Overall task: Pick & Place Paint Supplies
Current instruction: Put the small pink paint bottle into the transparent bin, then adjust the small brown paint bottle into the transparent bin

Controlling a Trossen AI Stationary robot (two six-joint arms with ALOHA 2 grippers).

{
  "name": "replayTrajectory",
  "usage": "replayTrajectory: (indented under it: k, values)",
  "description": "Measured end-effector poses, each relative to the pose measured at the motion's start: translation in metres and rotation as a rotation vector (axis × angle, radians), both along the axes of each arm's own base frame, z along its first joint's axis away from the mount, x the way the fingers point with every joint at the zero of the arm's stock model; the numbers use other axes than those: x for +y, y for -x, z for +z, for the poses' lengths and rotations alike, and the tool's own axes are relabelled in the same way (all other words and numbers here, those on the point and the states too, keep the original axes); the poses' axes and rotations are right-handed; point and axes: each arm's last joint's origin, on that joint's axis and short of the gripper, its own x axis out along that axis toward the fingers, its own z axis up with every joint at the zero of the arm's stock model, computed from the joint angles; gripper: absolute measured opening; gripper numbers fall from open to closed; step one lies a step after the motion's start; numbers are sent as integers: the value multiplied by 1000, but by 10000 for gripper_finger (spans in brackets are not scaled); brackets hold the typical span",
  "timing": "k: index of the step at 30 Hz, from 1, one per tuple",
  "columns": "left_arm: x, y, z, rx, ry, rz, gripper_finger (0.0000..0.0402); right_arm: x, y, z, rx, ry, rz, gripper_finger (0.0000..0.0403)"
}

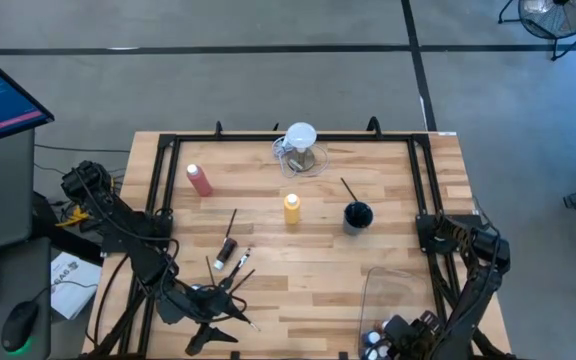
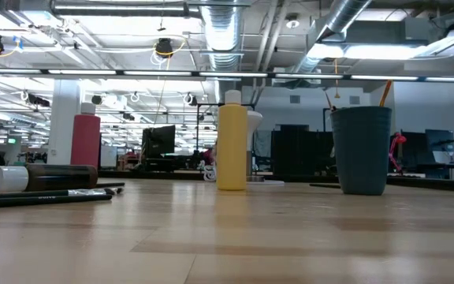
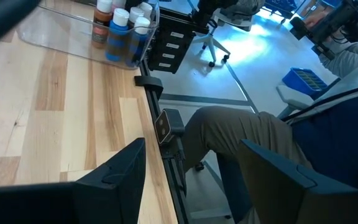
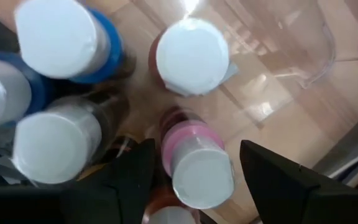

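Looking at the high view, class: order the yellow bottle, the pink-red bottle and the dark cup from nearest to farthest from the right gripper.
The right gripper sits over the clear bin at the table's near right corner.
1. Dark cup, right of centre.
2. Yellow bottle, mid-table.
3. Pink-red bottle, far left.

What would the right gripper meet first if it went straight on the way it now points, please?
Probably the pink-labelled, white-capped paint bottle standing between the right gripper's open fingers, among other bottles in the clear tray; how near it is cannot be judged.
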Motion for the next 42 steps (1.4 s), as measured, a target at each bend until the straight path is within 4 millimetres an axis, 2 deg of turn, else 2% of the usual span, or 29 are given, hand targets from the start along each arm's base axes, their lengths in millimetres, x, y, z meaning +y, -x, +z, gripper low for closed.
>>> replayTrajectory:
  k: [17,26,37,42]
  values:
    - [0,0,0,-3,-4,-2,214,-7,-6,4,5,10,-4,229]
    - [0,0,0,-3,-3,-2,214,-15,-5,26,-53,-23,2,229]
    - [0,0,0,-3,-5,-3,214,-44,1,64,-185,59,-31,228]
    - [0,0,0,-11,-16,-9,214,-64,-13,67,-130,120,-119,228]
